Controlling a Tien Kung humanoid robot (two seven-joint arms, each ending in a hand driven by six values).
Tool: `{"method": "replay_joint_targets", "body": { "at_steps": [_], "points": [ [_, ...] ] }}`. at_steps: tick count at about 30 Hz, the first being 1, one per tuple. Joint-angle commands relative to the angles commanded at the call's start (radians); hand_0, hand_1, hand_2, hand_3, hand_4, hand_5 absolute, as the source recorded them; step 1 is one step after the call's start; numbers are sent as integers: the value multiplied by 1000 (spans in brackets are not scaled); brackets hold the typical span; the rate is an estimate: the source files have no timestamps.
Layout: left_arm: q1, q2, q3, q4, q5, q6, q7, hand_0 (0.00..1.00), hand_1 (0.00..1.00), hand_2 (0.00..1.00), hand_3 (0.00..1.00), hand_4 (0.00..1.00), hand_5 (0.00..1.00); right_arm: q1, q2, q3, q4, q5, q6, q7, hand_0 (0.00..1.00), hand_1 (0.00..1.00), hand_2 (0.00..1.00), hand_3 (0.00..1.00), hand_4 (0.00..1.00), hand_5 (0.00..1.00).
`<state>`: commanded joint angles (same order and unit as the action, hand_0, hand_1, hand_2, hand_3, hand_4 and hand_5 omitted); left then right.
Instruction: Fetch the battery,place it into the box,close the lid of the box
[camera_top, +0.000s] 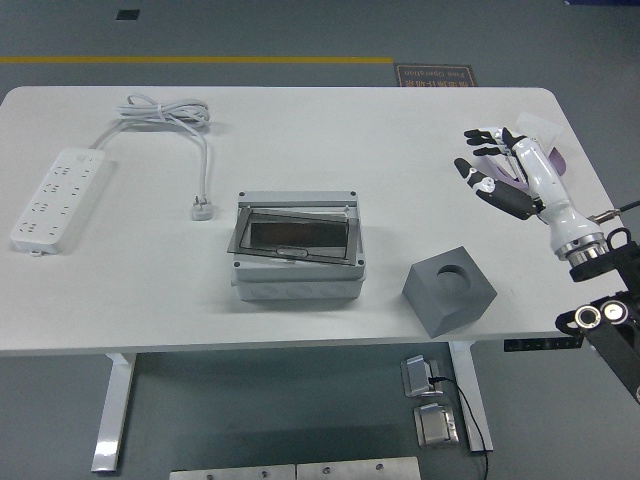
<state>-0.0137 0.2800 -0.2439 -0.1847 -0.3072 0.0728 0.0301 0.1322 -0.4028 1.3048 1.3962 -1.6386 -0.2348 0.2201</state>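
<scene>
Nearest the desk's (150, 310) front edge sat one grey block (449, 288) with a round hole in its top, just right of the one grey box (298, 262). The box's dark lid (296, 237) lay tilted across the opening, skewed and not seated square in the frame. No battery could be picked out; whatever was under that lid was hidden. Over at the right edge, the right hand (492, 168) hung above the desk, fingers spread and holding nothing, well apart from the box. Behind its wrist a purple tray (556, 159) was mostly covered by the arm, with something white peeking out. Further back on the left lay one white power strip (56, 198), its cord (165, 114) coiled near the far edge and running to a plug (204, 208) lying beside the box. Beyond the desk, a floor sign (435, 75) carried print too small to read.
</scene>
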Motion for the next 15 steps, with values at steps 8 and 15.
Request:
{"method": "replay_joint_targets", "body": {
  "at_steps": [8, 15],
  "points": [
    [-3, 10, -1, 0, 1, 0, 0, 633, 707, 646, 630, 696, 106, -83, -74, 153, 123, -143, 138, -183, 687, 647, 690, 721, 783, 639],
    [-3, 14, 8, 1, -14, -1, 0, 634, 707, 646, 629, 697, 107, -141, -174, 204, 227, -37, 334, -393, 599, 565, 645, 666, 770, 634]
  ]
}}
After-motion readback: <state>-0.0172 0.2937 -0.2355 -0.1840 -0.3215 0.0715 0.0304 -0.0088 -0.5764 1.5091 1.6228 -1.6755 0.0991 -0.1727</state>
